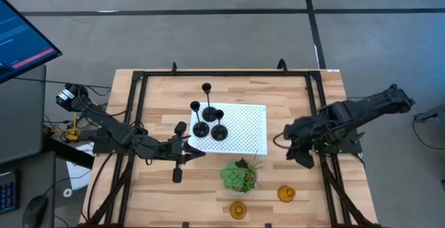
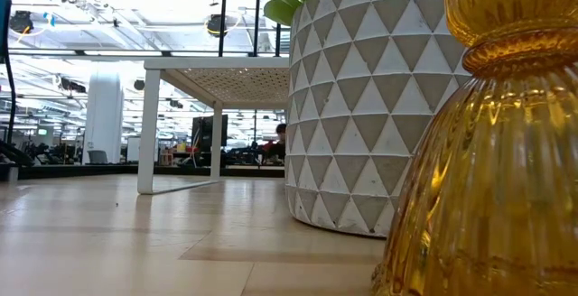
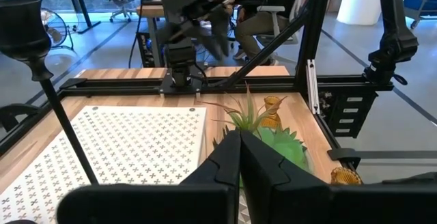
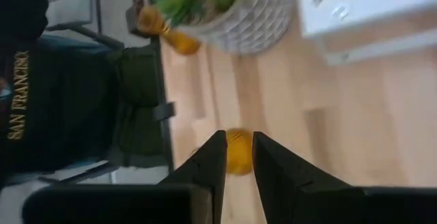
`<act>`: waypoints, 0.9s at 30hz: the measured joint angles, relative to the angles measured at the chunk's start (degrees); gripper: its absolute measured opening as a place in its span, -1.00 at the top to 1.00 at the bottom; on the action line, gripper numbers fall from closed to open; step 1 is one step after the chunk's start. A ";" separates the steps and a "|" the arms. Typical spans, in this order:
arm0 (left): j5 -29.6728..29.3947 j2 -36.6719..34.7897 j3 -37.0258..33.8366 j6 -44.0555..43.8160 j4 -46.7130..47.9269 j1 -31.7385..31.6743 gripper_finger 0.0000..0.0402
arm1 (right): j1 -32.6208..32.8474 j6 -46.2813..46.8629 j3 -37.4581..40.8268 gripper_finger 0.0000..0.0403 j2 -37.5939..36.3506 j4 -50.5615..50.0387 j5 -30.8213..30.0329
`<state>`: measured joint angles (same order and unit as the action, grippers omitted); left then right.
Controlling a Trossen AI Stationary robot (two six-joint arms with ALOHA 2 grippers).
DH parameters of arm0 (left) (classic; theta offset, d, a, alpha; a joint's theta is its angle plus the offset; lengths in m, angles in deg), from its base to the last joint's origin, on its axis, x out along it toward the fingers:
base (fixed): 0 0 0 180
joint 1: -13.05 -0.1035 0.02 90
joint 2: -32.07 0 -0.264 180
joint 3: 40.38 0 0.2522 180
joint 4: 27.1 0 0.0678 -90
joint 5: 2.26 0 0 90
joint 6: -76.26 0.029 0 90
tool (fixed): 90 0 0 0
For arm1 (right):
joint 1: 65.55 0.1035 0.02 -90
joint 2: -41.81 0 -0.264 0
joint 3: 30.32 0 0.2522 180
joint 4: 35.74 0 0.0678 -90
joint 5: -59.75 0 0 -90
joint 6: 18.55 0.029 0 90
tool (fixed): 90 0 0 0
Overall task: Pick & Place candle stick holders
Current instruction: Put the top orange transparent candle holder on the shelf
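Note:
Three black candle stick holders (image 1: 208, 120) stand by their round bases on the white perforated mat (image 1: 243, 127); one tall stem (image 3: 65, 121) shows in the left wrist view. Two amber-orange holders (image 1: 286, 194) (image 1: 238, 210) stand on the wood near the front edge. One fills the right of the low view (image 2: 488, 152). My left gripper (image 1: 198, 151) is shut and empty, just in front of the black holders. My right gripper (image 1: 304, 160) hangs to the mat's right, its fingers a narrow gap apart and empty. The nearer amber holder (image 4: 239, 152) shows beyond that gap.
A green plant in a white patterned pot (image 1: 240, 176) stands between the mat and the amber holders; it also shows in the low view (image 2: 361, 106). Black frame rails (image 1: 139, 117) run along the table's left, right and far sides. A dark lettered garment (image 4: 20, 94) shows beyond the table.

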<state>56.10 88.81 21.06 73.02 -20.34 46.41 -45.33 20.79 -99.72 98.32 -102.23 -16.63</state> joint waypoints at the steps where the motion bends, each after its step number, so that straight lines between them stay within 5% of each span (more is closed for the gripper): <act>1: 0.00 0.00 0.01 0.00 0.00 0.00 0.96 | 1.46 1.55 0.00 0.69 0.05 0.27 -0.10; 12: 0.00 0.01 0.00 0.00 -0.02 0.00 0.95 | 16.48 12.35 -0.02 0.69 4.00 5.11 -9.03; 27: 0.00 0.01 0.00 -0.02 -0.07 0.00 0.95 | 30.50 22.24 -0.02 0.69 14.11 6.48 -12.41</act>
<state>56.10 88.82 21.06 72.99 -20.41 46.41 -14.83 43.03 -99.74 112.43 -95.74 -29.04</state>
